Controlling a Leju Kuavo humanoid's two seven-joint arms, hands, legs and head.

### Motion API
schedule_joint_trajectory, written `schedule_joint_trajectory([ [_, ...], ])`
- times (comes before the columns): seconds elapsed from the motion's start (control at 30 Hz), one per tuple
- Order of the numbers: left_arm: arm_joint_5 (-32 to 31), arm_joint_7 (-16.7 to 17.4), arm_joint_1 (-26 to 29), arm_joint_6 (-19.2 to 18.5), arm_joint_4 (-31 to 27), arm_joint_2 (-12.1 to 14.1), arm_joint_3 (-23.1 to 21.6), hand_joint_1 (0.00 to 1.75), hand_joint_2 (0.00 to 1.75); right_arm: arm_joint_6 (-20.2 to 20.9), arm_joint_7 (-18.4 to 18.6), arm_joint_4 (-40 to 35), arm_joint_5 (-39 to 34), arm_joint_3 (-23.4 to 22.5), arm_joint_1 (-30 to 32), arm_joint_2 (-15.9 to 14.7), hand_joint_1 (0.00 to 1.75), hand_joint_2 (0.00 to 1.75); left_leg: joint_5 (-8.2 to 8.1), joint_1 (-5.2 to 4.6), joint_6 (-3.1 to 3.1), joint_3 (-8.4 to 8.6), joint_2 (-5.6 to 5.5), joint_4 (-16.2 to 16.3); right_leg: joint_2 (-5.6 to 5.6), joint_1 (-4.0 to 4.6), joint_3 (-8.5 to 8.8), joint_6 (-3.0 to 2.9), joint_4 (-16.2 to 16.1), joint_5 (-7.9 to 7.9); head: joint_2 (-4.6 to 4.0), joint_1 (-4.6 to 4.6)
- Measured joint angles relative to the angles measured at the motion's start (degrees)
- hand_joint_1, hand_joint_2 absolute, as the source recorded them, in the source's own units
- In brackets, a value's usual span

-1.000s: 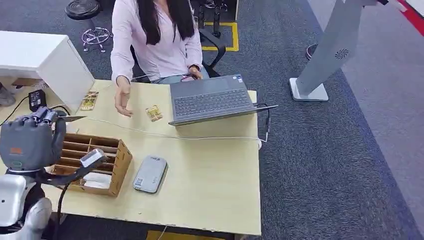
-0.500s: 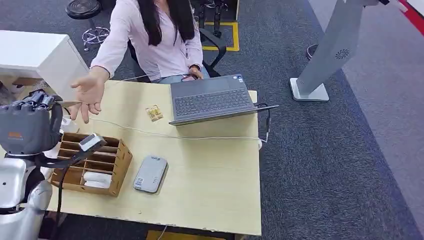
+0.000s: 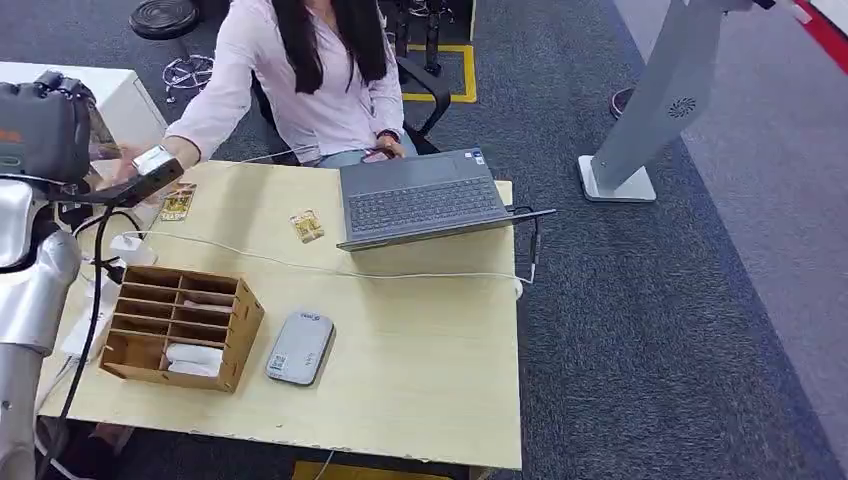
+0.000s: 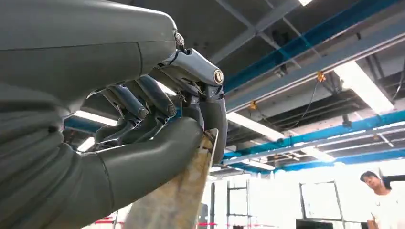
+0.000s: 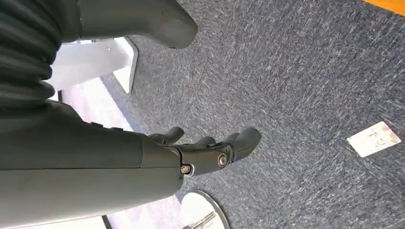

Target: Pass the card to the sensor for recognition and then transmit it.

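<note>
My left hand (image 3: 45, 120) is raised at the table's far left corner, and in the left wrist view this hand (image 4: 157, 119) pinches a worn beige card (image 4: 176, 200) between thumb and fingers. A person's hand (image 3: 125, 165) reaches in right beside it. The grey card sensor (image 3: 300, 347) lies flat on the table near the front, well away from my left hand. My right hand (image 5: 210, 148) hangs over the carpet with its fingers loosely apart and nothing in it.
A wooden sorting box (image 3: 180, 325) stands next to the sensor. Two loose cards (image 3: 177, 203) (image 3: 307, 226), a white cable and an open laptop (image 3: 420, 200) lie toward the person seated at the far side. Another card (image 5: 373, 138) lies on the carpet.
My left arm has lifted from beside the wooden box up to the far left corner. The person's arm has swung out from the table toward my raised hand.
</note>
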Motion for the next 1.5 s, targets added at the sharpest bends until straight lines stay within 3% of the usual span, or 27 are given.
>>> schedule_joint_trajectory([
  [0.4,1.68,-0.09,0.8,0.83,2.4,2.4,0.0,1.75,1.75,0.77,-0.37,0.0,0.0,0.59,0.06,-0.48,0.0,1.75,0.01,0.01,0.0,-0.06,-0.01,-0.01,-0.02,0.0,-0.04,0.0,0.0,0.0,0.0,-0.02],
  [0.87,2.05,-0.11,1.6,0.92,2.4,3.06,0.0,1.75,1.75,0.52,-0.26,0.0,0.0,0.63,0.06,-0.61,0.0,1.75,0.0,0.0,0.0,-0.09,-0.02,-0.01,-0.03,0.0,-0.06,0.0,0.0,0.0,0.0,-0.02],
  [0.9,2.21,-0.11,1.77,0.96,2.4,3.13,0.0,1.61,1.75,0.52,-0.26,0.0,0.0,0.63,0.06,-0.63,0.0,1.75,0.0,0.0,0.0,-0.09,-0.02,-0.01,-0.02,0.0,-0.07,0.0,0.0,0.0,0.0,0.0],
  [0.93,2.34,-0.13,1.93,1.01,2.4,3.15,0.0,0.0,1.75,0.52,-0.26,0.0,0.0,0.63,0.06,-0.66,0.0,1.75,0.0,0.0,0.0,-0.09,-0.02,-0.01,-0.02,0.0,-0.06,0.0,0.0,0.0,0.0,-0.02],
  [1.17,6.71,-1.33,5.46,3.11,-0.49,3.26,0.44,0.0,1.75,0.44,-0.09,0.0,-0.09,0.63,0.08,-0.72,0.0,1.75,0.0,0.0,0.0,-0.09,-0.02,-0.01,-0.03,-0.01,-0.05,0.0,0.0,0.0,0.0,-0.02],
  [1.4,14.63,-3.98,21.26,6.52,-19.76,3.72,4.25,0.0,1.75,-0.28,1.09,0.0,-0.31,0.55,0.43,-0.72,0.0,1.75,-0.12,-0.02,-0.01,-0.05,0.17,-0.05,0.15,-0.02,-0.08,0.0,-0.01,-0.1,0.0,0.02],
  [1.5,19.24,-7.57,33.99,9.68,-32.41,3.78,8.51,0.0,1.75,-0.26,2.23,0.02,-0.31,0.39,1.0,-0.7,0.0,1.75,-0.25,-0.02,0.03,-0.05,0.28,-0.07,0.2,-0.02,-0.09,0.0,-0.02,-0.23,0.0,-0.02],
])
